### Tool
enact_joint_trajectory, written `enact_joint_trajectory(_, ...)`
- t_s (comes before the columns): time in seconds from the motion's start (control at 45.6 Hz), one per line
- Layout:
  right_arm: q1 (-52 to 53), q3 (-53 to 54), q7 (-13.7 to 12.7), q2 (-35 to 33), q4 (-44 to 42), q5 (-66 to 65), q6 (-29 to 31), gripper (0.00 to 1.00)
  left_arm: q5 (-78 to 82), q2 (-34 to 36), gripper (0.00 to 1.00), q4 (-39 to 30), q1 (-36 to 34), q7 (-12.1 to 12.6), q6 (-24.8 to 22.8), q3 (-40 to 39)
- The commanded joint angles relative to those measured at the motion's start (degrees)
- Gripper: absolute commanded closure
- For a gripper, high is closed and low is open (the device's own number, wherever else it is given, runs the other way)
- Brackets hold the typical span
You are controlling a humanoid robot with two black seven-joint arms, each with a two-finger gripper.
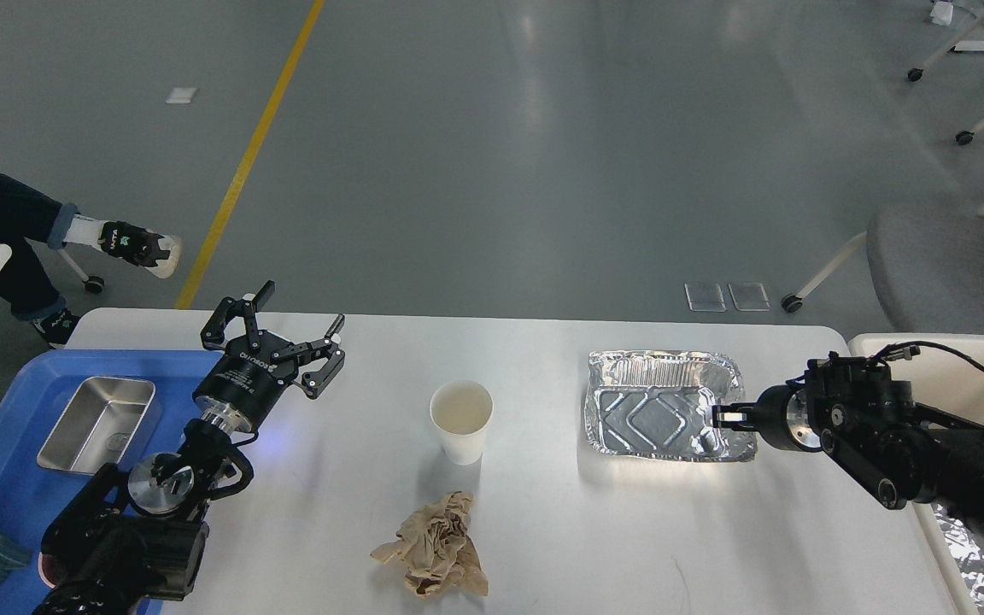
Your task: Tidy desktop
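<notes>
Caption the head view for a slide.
Right gripper at the foil tray's rim; left gripper open above the desktop.

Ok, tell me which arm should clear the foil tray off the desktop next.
Right. Its tool is already at the foil tray's right rim, apparently gripping it. The left tool hangs open across the desktop, beyond the paper cup.

The surface (560, 530) is plain white. A white paper cup (461, 421), a crumpled brown napkin (434, 547), and a shiny silver foil pan (663, 406) embossed with zigzag ridges sit there. The tray (5, 478) is blue; both arms are black.
</notes>
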Motion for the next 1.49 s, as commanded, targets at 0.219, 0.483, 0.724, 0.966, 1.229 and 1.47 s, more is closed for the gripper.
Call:
enact_joint_trajectory(0.219, 0.08, -0.21, -0.13, 1.35, -0.49, 0.87, -0.32, 1.00, 0.00, 0.10, 0.00, 0.00, -0.18, 0.01, -0.01, -0.01)
enact_joint_trajectory(0.483, 0.52, 0.05, 0.13, 1.00, 0.30, 1.13, -0.58, 1.00, 0.00, 0.19, 0.00, 0.00, -0.18, 0.01, -0.01, -0.01)
enact_joint_trajectory(0.724, 0.69, 0.50, 1.71, -8.13, 4.43, 7.37, -0.05, 1.00, 0.00, 0.19, 0.00, 0.09, -1.23, 0.10, 0.25, 0.17)
enact_joint_trajectory(0.966, 0.43, 0.67, 5.66, -19.03, 13.82, 11.15, -0.05, 1.00, 0.09, 0.01, 0.00, 0.09, -1.93, 0.10, 0.87, 0.17)
enact_joint_trajectory(1.229, -0.98, 1.55, 6.99, -27.57, 32.90, 11.33, -0.32, 1.00, 0.18, 0.01, 0.00, 0.09, -2.02, 0.10, 0.96, 1.31)
enact_joint_trajectory(1.47, -0.71, 1.37, 6.02, -26.95, 38.18, 11.33, 0.12, 1.00, 0.18, 0.10, 0.00, 0.09, -2.02, 0.01, 0.87, 3.07)
